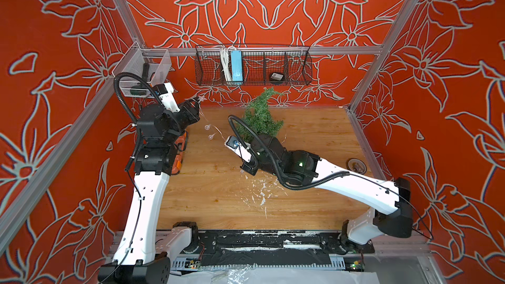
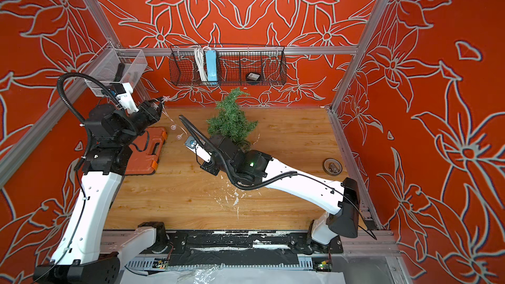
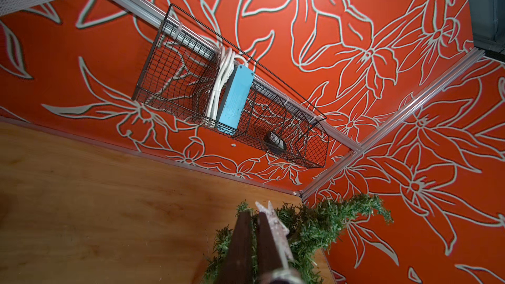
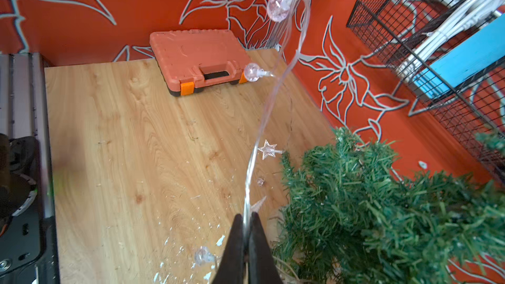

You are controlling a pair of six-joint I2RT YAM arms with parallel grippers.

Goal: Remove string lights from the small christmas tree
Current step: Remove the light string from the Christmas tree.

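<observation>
String lights [image 1: 207,127], a thin pale wire carrying clear globe and star bulbs, hang in the air between my two arms, just left of the small christmas tree [image 1: 259,117], a bushy dark green fir. I see the left fingers [image 3: 241,241] clenched and raised near the left rear corner. A star bulb sits at their tips, and the wire drops away from them in both top views. The right fingers [image 4: 235,247] pinch the same wire tight, high over the wooden table [image 1: 213,200] beside the tree's lower branches. From that grip the string lights curve upward past a star and two globes. Another bulb or two lie on the table near the tree; whether any wire is wound into the branches I cannot tell. The tree leans toward the back of the table, its bent tip under the black wire basket [image 1: 295,64] holding a blue power strip [image 1: 235,65]. An orange plastic toolbox [image 2: 147,151] lies at the left edge, with white flecks [image 1: 261,192] scattered in front.
</observation>
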